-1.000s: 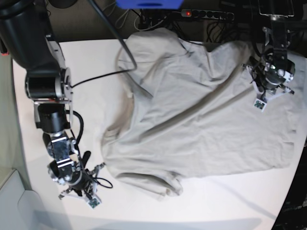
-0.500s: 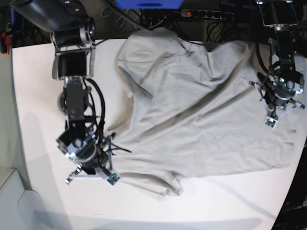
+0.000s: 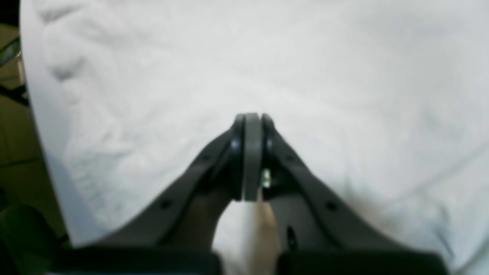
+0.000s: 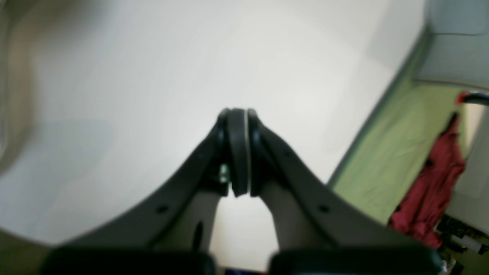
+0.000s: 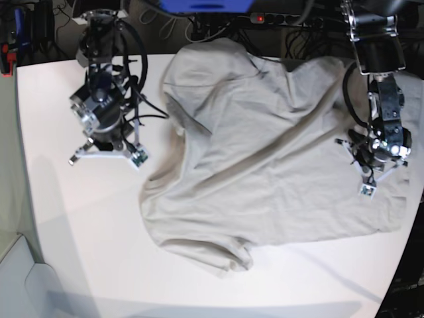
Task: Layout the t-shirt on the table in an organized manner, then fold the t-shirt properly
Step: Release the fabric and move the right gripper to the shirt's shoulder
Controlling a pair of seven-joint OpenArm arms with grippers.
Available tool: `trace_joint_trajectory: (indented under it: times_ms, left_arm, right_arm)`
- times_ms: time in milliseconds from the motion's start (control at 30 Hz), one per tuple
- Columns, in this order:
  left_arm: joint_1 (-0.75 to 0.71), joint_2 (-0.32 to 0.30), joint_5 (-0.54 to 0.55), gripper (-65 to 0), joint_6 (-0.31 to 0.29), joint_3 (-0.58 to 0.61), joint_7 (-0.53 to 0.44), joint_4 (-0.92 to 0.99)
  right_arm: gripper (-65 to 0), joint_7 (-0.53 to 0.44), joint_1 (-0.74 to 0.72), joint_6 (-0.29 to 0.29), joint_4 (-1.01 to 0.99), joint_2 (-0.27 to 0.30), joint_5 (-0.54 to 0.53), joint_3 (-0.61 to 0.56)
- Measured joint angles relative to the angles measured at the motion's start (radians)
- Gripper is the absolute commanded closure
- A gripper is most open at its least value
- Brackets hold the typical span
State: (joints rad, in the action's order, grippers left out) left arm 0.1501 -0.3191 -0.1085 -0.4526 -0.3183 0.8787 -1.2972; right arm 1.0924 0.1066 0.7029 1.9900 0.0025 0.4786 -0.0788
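Observation:
The beige t-shirt (image 5: 278,146) lies spread but wrinkled across the white table (image 5: 73,225), with a bunched fold at its near left corner. My left gripper (image 5: 381,162) hovers over the shirt's right side. In the left wrist view the left gripper (image 3: 250,118) is shut, holds nothing, and has only t-shirt (image 3: 344,76) cloth below it. My right gripper (image 5: 106,136) is over bare table, left of the shirt. The right wrist view shows the right gripper (image 4: 237,112) shut and empty above the table (image 4: 153,57), with the t-shirt (image 4: 11,76) at the left edge.
A power strip (image 5: 285,20), cables and a blue object (image 5: 205,5) lie beyond the table's far edge. Green floor (image 4: 382,160) and a red item (image 4: 439,183) lie past the table's left edge. A grey surface (image 5: 13,278) sits at the near left corner.
My right arm has swung from the table's near left corner up to the far left, beside the shirt. My left gripper has moved nearer along the shirt's right side. Both stayed shut.

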Motion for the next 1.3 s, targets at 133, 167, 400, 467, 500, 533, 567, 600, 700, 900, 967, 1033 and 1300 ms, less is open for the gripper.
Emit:
trace_joint_trajectory:
  times_ms: [133,167,400,467,500,533,567,600,700,900,967,1033,1300]
  left_arm:
    - [-0.019,-0.011,-0.008,-0.1,0.001,0.000,-0.002,0.032]
    - [-0.021,-0.016,-0.004,-0.1,0.000,0.000,-0.011,0.032]
    - [-0.045,-0.065,0.004,-0.1,-0.001,0.001,-0.023,0.028]
    - [-0.059,-0.078,-0.006,-0.1,0.000,-0.005,-0.011,0.026]
    - [-0.061,-0.080,-0.008,-0.1,0.000,-0.008,-0.009,0.026]
    - [-0.060,-0.080,-0.007,-0.1,0.000,-0.008,-0.010,0.026]
    - [-0.062,-0.080,-0.006,-0.1,0.000,-0.007,-0.023,0.025]
    - [-0.069,-0.083,0.007,-0.1,0.002,-0.007,-0.034,0.021]
    - [-0.100,-0.092,0.007,-0.1,0.000,-0.007,-0.025,0.015]
    - [-0.100,-0.098,0.008,-0.1,0.000,-0.007,-0.037,0.026]
    - [-0.108,-0.106,0.004,-0.1,0.000,-0.007,-0.078,0.029]
    - [-0.110,-0.116,-0.001,-0.1,0.000,-0.007,-0.092,0.044]
    - [-0.105,-0.150,0.012,-0.1,0.003,-0.008,-0.129,0.105]
  right_arm:
    - [0.0,0.011,0.084,0.000,0.000,-0.027,0.012,-0.010]
    - [0.0,0.011,0.091,0.000,0.000,-0.039,0.010,-0.028]
    - [0.0,0.008,0.138,0.000,-0.002,-0.117,0.004,-0.172]
    - [0.0,0.005,0.149,0.000,-0.007,-0.121,-0.001,-0.214]
    - [0.0,0.003,0.148,0.000,-0.014,-0.124,0.000,-0.227]
    - [0.0,0.003,0.146,0.000,-0.027,-0.127,0.001,-0.239]
    - [0.0,0.000,0.146,0.000,-0.043,-0.129,0.002,-0.249]
    - [0.0,-0.003,0.145,0.000,-0.060,-0.131,0.000,-0.254]
    - [0.0,-0.005,0.143,0.000,-0.114,-0.129,0.005,-0.253]
    - [0.0,-0.077,0.135,-0.002,-0.236,-0.121,0.015,-0.247]
    - [0.0,-0.100,0.130,-0.005,-0.243,-0.105,0.011,-0.249]
    - [0.0,-0.119,0.132,-0.008,-0.242,-0.084,-0.009,-0.245]
    - [0.0,-0.124,0.160,-0.007,-0.182,0.035,-0.023,-0.031]
